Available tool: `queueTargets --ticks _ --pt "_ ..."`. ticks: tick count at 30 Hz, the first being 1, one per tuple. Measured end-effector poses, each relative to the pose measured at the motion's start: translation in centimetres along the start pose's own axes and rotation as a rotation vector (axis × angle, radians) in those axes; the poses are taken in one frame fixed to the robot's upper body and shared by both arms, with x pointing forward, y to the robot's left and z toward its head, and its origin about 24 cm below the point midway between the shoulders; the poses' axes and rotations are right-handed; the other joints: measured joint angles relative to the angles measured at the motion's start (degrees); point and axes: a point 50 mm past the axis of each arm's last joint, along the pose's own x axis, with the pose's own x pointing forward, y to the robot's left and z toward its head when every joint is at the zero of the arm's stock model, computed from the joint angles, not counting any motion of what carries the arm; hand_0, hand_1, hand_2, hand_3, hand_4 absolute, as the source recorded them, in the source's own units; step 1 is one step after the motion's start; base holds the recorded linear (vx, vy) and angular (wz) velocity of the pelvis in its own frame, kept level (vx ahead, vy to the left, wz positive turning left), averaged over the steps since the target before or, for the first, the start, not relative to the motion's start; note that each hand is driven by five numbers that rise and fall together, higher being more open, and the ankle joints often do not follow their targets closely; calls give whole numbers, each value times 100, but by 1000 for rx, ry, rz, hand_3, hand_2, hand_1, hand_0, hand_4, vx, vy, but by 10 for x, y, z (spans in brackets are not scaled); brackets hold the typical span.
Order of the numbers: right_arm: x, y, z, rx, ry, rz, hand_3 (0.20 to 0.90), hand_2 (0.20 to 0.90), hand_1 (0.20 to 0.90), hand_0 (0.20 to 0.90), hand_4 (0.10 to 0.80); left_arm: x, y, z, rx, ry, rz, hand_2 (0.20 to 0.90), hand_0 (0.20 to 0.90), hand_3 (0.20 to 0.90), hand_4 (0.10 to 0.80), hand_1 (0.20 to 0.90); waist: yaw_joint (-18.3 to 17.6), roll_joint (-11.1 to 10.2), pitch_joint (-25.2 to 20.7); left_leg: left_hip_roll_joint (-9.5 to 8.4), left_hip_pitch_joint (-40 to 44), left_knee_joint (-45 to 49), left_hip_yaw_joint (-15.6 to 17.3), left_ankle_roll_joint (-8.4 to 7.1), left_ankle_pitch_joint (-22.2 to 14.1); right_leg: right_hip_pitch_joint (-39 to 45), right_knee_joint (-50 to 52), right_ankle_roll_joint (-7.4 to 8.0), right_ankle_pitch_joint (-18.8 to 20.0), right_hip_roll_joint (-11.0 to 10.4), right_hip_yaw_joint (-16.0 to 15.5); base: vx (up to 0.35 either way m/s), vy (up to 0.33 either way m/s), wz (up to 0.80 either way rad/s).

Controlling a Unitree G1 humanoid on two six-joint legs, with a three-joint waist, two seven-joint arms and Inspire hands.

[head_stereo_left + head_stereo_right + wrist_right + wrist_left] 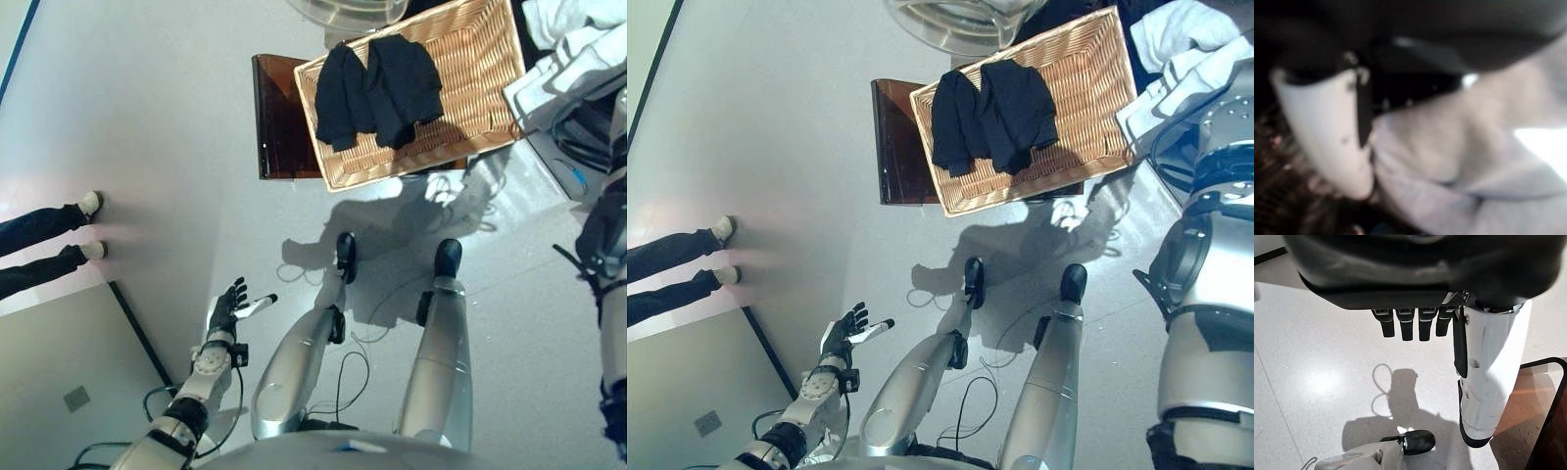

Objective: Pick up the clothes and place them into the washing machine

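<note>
A black garment (382, 83) lies spread in a wicker basket (480, 69) on a brown stool (279, 127). A clear round door (950, 24), seemingly the washing machine's, shows at the top edge. My right arm reaches to the upper right, where a pale garment (1181, 29) bunches. In the right wrist view my right hand (1327, 132) is closed, with its white-covered thumb pressed on that pale cloth (1449, 161). My left hand (230, 308) hangs low at the left, open and holding nothing, fingers (1408, 325) straight above the floor.
A person's legs and white shoes (54, 240) stand at the left edge. A wall with a dark skirting strip stands at the lower left. Grey floor stretches between the stool and the person.
</note>
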Motion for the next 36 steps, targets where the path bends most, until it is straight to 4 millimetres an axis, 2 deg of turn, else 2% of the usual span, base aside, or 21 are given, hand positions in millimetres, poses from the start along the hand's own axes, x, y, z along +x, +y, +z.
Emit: queueTargets --ticks 1,19,27,31,36 --pt "0 -1 0 -2 1 -5 900 900 900 900 800 0 0 0 0 1 1 900 900 900 800 900 0 0 0 -1 12 0 0 0 1 10 1 0 0 0 3 10 9 -3" --pt "1 0 -5 -58 38 -24 900 900 900 900 800 0 1 -1 2 4 3 900 900 900 800 900 -4 0 0 -3 79 0 5 -1 28 38 55 -3 2 11 27 2 2 0" --pt "4 -8 -10 -168 52 -37 900 900 900 900 800 0 2 -3 2 12 9 900 900 900 800 900 -7 3 -3 3 153 0 -3 -1 29 135 17 -3 2 14 17 0 0 0" --pt "11 -24 -17 -583 -15 -14 900 900 900 900 800 0 1 -1 0 3 6 900 900 900 800 900 -20 3 -2 9 175 0 -10 -1 29 194 -11 4 10 12 -10 -20 1 -3" --pt "17 -39 -23 -929 -99 80 900 900 900 900 800 0 1 2 2 -19 0 900 900 900 800 900 -37 1 -1 10 198 0 -6 -1 29 226 -44 11 52 17 -5 -9 0 -1"
